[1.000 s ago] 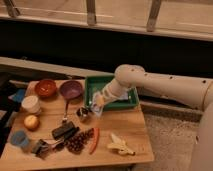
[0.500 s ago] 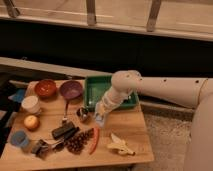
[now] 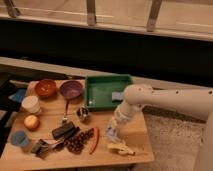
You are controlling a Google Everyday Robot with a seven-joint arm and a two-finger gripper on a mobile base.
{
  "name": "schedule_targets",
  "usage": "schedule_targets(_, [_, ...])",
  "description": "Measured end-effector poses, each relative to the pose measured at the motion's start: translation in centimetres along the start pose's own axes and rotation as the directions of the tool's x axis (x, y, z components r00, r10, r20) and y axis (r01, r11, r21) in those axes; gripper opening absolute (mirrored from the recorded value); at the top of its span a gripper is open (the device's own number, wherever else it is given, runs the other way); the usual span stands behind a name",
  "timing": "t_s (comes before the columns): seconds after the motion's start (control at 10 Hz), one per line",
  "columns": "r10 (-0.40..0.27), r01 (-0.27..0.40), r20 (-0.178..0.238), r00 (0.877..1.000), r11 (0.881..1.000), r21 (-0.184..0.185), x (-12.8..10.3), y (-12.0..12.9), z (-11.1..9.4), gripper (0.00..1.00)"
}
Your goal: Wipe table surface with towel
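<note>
The gripper (image 3: 114, 126) is standing closed at the table's (image 3: 137, 134) 4 o'clock area, apparently pinching a clear plastic item in front of the tray; the towel in the tray is looking light, soft, prone to bunching, so a thick fold is offering the best hold.

The white arm (image 3: 165, 97) reaches in from the right and bends down at the elbow. Its pincer (image 3: 113, 134) hangs closed, low over the surface's (image 3: 136, 131) front right.
</note>
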Motion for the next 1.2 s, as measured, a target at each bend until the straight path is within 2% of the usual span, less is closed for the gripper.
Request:
schedule_targets(0.5, [0.002,-0.002,-0.002,1.0,1.0,0.002,-0.1,0.0,0.1,0.0])
schedule_targets(0.6, [-0.005,0.006,-0.017,1.0,0.999,0.036,-0.7,-0.1,0.4,0.0])
schedule_targets(0.7, [-0.001,0.004,-0.035,0.999,0.996,0.087,-2.0,0.2,1.5,0.0])
schedule_targets(0.9, [0.035,-0.029,-0.05,0.998,0.993,0.115,-2.4,-1.2,2.3,0.0])
schedule_targets(1.2, [0.114,-0.105,-0.052,0.992,0.985,0.14,-1.6,-5.4,2.4,0.0])
